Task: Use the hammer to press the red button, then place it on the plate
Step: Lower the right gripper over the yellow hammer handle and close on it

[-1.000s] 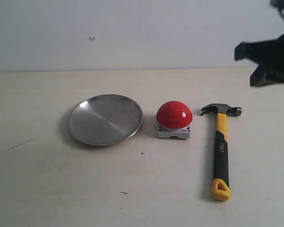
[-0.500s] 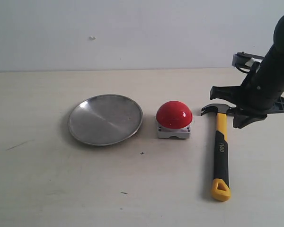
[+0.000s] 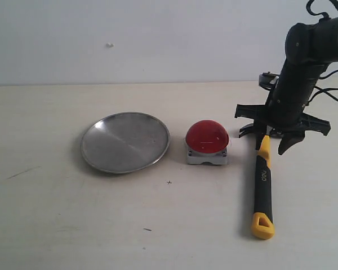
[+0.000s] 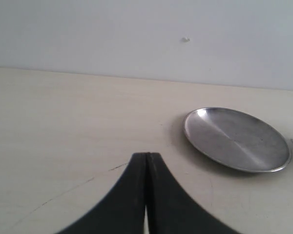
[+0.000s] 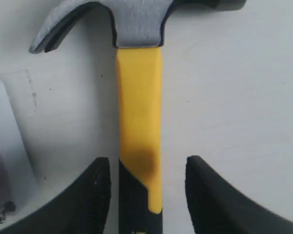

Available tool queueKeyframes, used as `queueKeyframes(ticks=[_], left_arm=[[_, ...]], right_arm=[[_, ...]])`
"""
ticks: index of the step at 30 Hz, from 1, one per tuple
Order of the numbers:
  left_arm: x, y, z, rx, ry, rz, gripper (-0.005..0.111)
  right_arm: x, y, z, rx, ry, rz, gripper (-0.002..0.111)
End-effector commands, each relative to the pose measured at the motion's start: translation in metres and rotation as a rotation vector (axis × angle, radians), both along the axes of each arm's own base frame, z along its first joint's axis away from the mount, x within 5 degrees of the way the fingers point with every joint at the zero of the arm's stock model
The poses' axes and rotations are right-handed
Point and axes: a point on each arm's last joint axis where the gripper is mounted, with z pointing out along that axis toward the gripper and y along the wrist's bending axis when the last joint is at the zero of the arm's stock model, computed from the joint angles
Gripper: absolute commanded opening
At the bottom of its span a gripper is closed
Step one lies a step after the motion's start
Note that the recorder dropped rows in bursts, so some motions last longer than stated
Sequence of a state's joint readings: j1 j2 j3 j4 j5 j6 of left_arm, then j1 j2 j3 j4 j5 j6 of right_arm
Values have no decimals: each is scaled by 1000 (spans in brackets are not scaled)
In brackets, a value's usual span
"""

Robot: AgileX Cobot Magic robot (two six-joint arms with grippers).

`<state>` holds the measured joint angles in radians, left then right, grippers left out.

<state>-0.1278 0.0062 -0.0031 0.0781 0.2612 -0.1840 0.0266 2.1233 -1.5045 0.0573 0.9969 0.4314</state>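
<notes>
The hammer (image 3: 263,183) lies flat on the table at the right, dark head toward the wall, yellow loop toward the front. My right gripper (image 3: 273,142) hangs open over the handle just below the head, one finger on each side. In the right wrist view the yellow handle (image 5: 139,117) runs between the two black fingers (image 5: 95,190), nearer one of them, with gaps on both sides. The red button (image 3: 207,136) sits on its grey base left of the hammer. Further left lies the silver plate (image 3: 125,142). My left gripper (image 4: 147,156) is shut on nothing, high over bare table beside the plate (image 4: 237,139).
A pale wall rises behind the light wooden table (image 3: 56,214). A corner of the button's grey base (image 5: 7,146) shows beside the right fingers. Cables trail from the right arm (image 3: 310,62) at the upper right.
The right arm has swung in from the upper right and come down over the hammer's neck, its open fingers now straddling the handle. Hammer, button and plate have not moved.
</notes>
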Motion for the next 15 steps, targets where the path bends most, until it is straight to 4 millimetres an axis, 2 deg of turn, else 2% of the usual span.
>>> queueKeyframes(ticks=[1,15], left_arm=[[0,0,0,-1,-8,-3,0],[0,0,0,-1,-8,-3,0]], right_arm=[[6,-4,-4,-29,-29,-13,48],[27,-4,-28,-31,9,-27,48]])
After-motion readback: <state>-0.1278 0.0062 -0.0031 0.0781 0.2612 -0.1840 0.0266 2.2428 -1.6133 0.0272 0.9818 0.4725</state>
